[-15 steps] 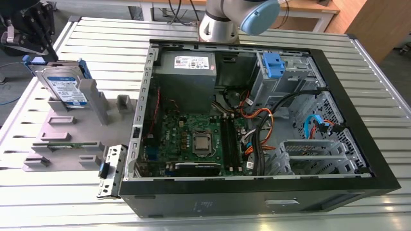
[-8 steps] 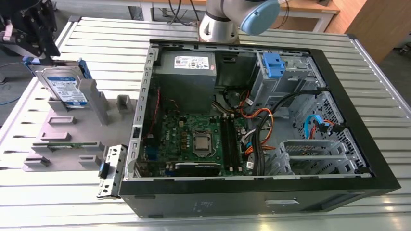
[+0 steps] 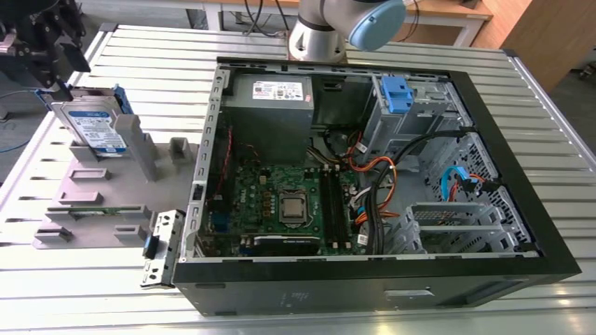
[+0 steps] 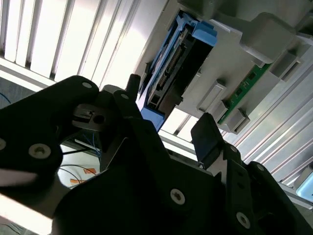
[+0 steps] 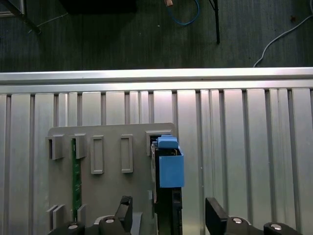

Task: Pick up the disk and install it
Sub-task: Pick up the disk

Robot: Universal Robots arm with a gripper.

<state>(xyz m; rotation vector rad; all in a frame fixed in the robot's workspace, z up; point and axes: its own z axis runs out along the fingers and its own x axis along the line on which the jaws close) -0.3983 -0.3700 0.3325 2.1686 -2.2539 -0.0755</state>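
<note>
Far left in the exterior view, the gripper [image 3: 49, 66] hangs released just above the disk [image 3: 93, 129], which stands on edge in a grey holder [image 3: 102, 187] on the slatted table [image 3: 93, 307]. In the first wrist view its spread fingers [image 5: 124, 209] flank the disk's edge. The open computer case [image 3: 373, 293] lies right.

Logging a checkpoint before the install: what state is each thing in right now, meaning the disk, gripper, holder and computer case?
disk: standing on edge in the grey holder, not yet in the case.
gripper: open, one finger on each side of the disk, not touching it.
grey holder: loaded, with the disk in its slot.
computer case: lying on its side, side panel off, inside exposed.
</note>
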